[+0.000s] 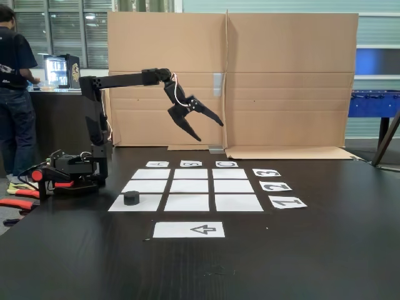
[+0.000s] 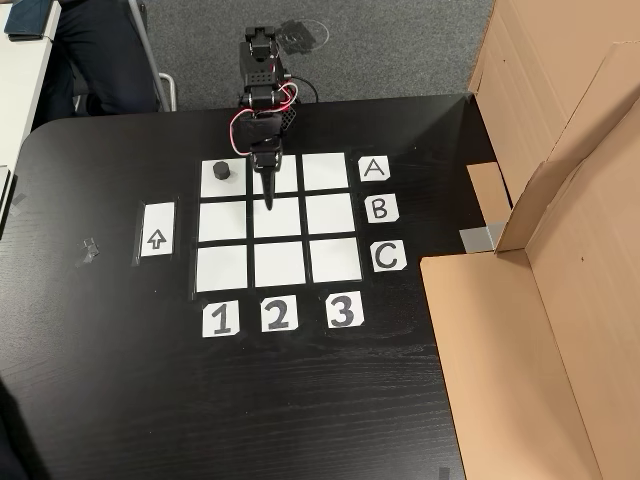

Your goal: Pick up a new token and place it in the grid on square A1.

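Since the black token already sits on square A1, the grid's corner cell in line with the A and 1 cards, placement looks done to me. My claw hangs high above the grid, jaws spread and empty, well apart from the token below.

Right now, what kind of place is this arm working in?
Probably an office or lab demo corner: a black table with a paper grid, a cardboard backdrop, and a foosball table behind.
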`<state>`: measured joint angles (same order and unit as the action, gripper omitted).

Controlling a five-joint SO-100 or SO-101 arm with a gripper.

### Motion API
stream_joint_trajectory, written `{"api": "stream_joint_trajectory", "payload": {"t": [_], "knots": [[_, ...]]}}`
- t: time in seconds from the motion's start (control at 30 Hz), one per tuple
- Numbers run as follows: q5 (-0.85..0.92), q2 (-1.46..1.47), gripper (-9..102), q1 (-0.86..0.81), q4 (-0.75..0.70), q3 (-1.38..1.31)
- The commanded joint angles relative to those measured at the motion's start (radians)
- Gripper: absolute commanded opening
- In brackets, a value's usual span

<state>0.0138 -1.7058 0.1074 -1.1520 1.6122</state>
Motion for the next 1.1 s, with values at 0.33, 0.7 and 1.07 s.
{"api": "stream_joint_trajectory", "payload": {"t": [0.33,0.7,1.07], "knots": [[0.009,-0.219,33,0.009,-0.021,0.058],[0.011,-0.465,33,0.055,-0.023,0.173],[0.012,-0.724,33,-0.009,-0.023,0.252]]}}
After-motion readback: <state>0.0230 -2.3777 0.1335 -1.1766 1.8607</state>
